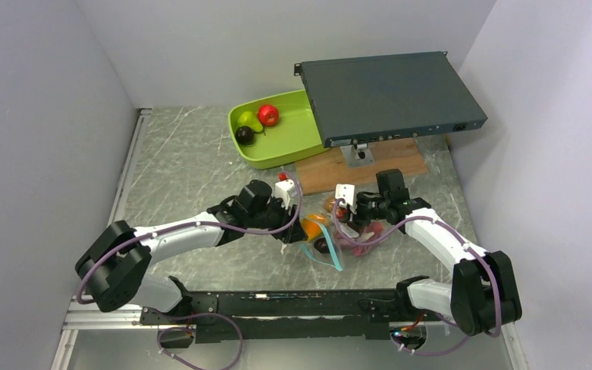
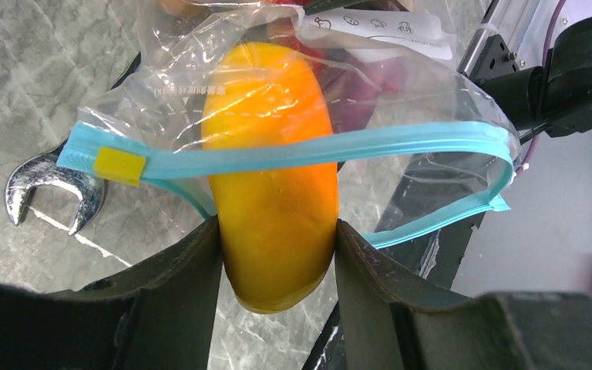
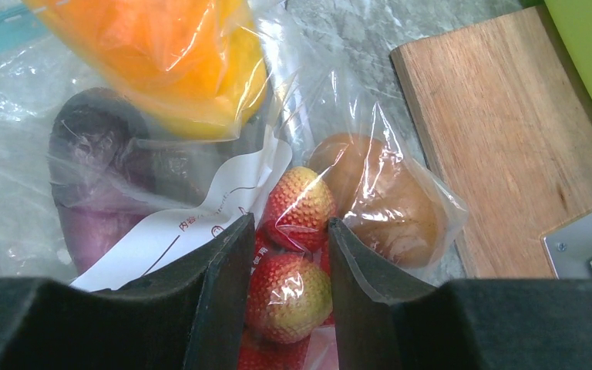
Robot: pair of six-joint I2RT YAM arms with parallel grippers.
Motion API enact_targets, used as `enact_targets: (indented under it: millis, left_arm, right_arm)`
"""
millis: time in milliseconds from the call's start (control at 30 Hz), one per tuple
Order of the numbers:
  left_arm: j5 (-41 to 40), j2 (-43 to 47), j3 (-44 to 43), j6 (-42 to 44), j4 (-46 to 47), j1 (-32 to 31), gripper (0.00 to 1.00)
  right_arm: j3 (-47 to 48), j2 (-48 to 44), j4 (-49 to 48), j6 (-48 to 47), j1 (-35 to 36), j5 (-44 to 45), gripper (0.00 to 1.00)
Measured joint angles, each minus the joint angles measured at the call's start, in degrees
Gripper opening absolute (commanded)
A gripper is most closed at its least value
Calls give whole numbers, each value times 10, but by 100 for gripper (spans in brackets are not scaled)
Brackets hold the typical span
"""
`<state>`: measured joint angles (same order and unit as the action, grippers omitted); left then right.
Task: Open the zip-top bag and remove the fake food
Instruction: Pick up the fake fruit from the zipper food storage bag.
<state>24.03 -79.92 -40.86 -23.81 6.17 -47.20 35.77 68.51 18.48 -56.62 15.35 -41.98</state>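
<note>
The clear zip-top bag lies between my two grippers, and its blue zip strip gapes open. My left gripper is shut on the orange-yellow mango, which sticks halfway out of the bag's mouth; in the top view this gripper is at the bag's left end. My right gripper is part open at the bag's far end, over the red grape bunch. The purple eggplant and a brown fruit are inside the bag. The red apple, green pear and dark plum lie in the tray.
The lime-green tray stands at the back. A grey box on a stand sits over a wooden board behind the bag. A wrench lies on the marble table under the bag's left corner.
</note>
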Motion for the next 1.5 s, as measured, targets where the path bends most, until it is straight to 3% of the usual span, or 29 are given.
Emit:
enact_targets:
  millis: [900, 1500]
  left_arm:
    - [32, 111, -1, 137, -186, 17, 0]
    - [26, 227, -1, 151, -266, 26, 0]
  right_arm:
    - [0, 0, 7, -9, 0, 0, 42]
    - [0, 0, 8, -9, 0, 1, 42]
